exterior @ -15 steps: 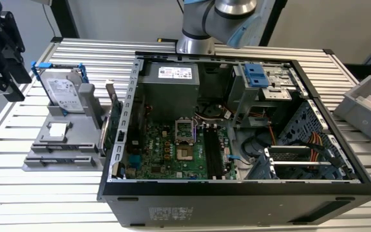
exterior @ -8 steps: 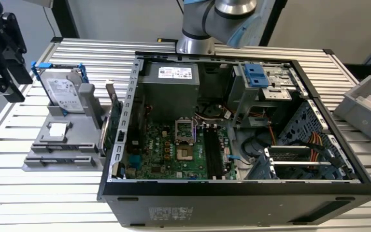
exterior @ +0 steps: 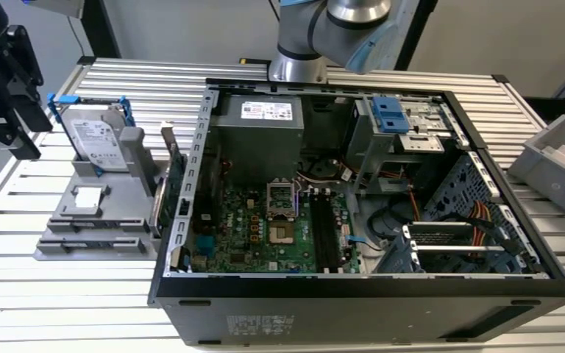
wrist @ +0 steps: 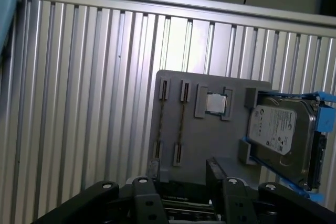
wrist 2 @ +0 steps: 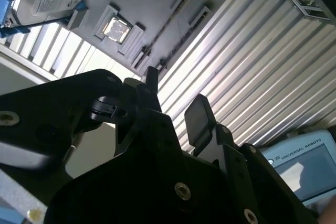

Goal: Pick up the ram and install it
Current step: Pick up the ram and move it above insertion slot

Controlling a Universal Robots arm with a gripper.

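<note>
The released, empty claw [wrist: 180, 181] is hovering with the memory stick [wrist: 180, 124] lying straight ahead, running lengthwise away from it.

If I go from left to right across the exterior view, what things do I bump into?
Silver hard drive in its blue bracket → green motherboard inside the open black computer case → orange and yellow cables → grey plastic bin.
</note>
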